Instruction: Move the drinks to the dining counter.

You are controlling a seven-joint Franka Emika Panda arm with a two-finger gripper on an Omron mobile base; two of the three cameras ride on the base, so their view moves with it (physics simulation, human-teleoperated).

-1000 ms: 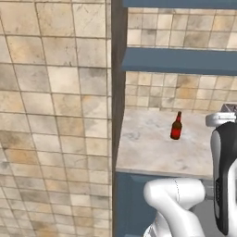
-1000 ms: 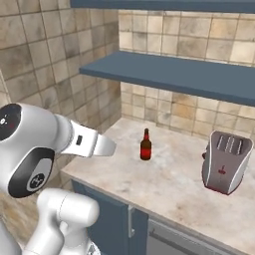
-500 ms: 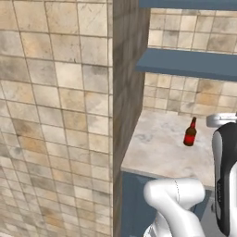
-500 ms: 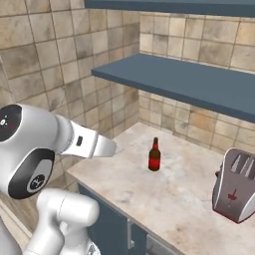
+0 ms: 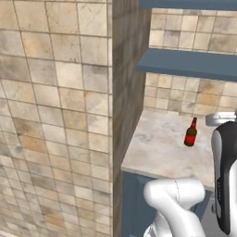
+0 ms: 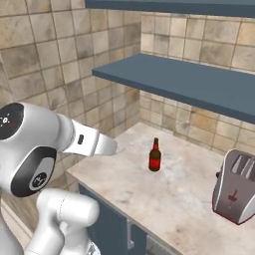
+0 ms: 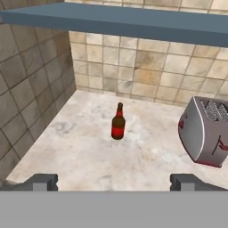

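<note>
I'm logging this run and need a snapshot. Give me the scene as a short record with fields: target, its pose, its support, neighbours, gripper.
target: small brown beer bottle with a red label
pose: upright, standing free
support: marble worktop in a tiled corner, below a blue shelf
neighbours: silver toaster to one side, apart from the bottle
gripper: gripper open, holding nothing, short of the bottle, pointed toward it
task status: bottle not yet picked up
</note>
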